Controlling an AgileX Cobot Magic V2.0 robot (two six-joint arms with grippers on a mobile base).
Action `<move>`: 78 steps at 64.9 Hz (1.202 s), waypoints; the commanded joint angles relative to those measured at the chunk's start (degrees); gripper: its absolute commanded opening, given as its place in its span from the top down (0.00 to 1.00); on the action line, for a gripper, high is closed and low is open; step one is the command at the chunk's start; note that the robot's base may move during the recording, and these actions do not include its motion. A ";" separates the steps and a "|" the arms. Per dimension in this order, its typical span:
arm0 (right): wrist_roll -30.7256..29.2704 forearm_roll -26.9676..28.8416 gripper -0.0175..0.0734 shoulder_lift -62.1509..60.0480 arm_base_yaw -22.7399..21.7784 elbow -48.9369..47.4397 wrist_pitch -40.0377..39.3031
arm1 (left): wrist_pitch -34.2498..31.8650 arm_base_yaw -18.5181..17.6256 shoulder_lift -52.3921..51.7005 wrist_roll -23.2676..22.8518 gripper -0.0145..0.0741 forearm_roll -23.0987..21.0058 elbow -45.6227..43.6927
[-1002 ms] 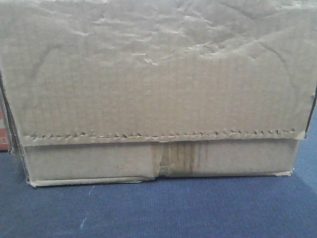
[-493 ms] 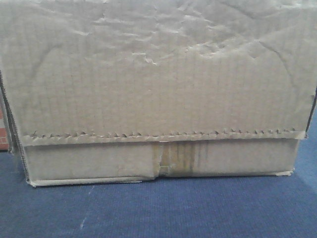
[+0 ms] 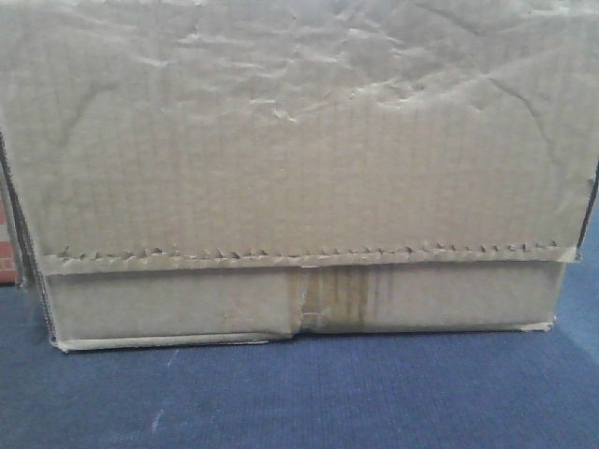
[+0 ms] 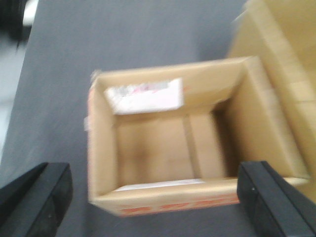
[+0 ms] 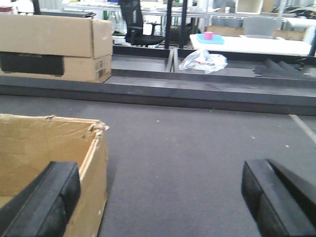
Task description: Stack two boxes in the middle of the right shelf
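A wide brown cardboard box (image 3: 299,140) fills the front view, standing on blue carpet, with a wrinkled flap, a serrated edge and a stained centre seam. In the left wrist view a smaller open-topped box (image 4: 168,143) lies below my left gripper (image 4: 153,192). It has a white label inside and red print on its near wall. That gripper is open, its fingers (image 4: 39,197) straddling the near wall, and the left one stands clear of it. My right gripper (image 5: 160,192) is open over grey carpet, its left finger against an open box (image 5: 44,148). The shelf is out of view.
Another cardboard box (image 4: 286,69) stands close on the right of the small one. Far ahead of the right wrist a large carton (image 5: 54,44) sits on a low dark platform (image 5: 197,84), with a crumpled plastic bag (image 5: 202,60), an office chair (image 5: 138,24) and a white table (image 5: 252,44).
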 commanded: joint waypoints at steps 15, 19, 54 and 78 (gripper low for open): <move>-0.28 -0.27 0.18 0.18 0.69 -0.46 -0.47 | 6.46 8.32 16.85 9.84 0.18 -3.87 -10.23; -0.28 -0.27 0.18 0.18 0.69 -0.46 -0.47 | 5.78 8.32 19.46 10.27 0.18 -3.21 -10.34; -0.28 -0.27 0.18 0.18 0.69 -0.46 -0.47 | 0.65 8.32 35.22 10.36 0.18 -3.08 -10.34; -0.28 -0.27 0.18 0.18 0.69 -0.46 -0.47 | 2.19 8.32 35.36 9.22 0.91 -3.51 -10.34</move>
